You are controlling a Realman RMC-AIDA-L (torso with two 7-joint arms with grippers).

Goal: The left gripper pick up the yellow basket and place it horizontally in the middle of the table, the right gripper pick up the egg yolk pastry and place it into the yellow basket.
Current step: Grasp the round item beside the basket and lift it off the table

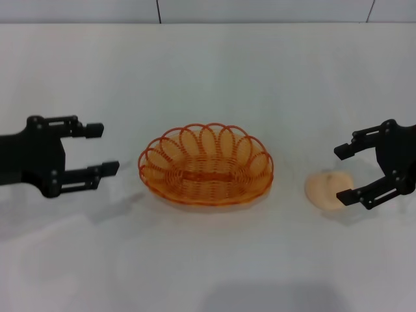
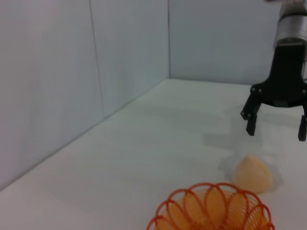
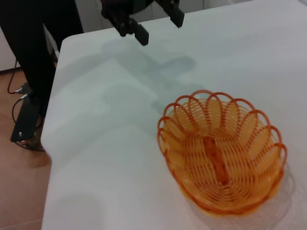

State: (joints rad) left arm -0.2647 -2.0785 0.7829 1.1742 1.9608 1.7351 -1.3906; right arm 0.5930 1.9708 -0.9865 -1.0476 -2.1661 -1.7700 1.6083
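- bare worktop (image 1: 214, 78) all round basket (image 1: 206, 165), approach free from any side
- open gap between left tool (image 1: 96, 148) and basket
- pastry (image 1: 329, 189) sits below right tool (image 1: 344, 174) fingers, leaving their gap clear

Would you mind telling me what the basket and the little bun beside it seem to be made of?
The basket looks like glossy, translucent orange plastic wire, woven with looped rim arches; light passes through it. The bun looks like soft, matte, pale peach dough or foam; whether it is real food is unclear.
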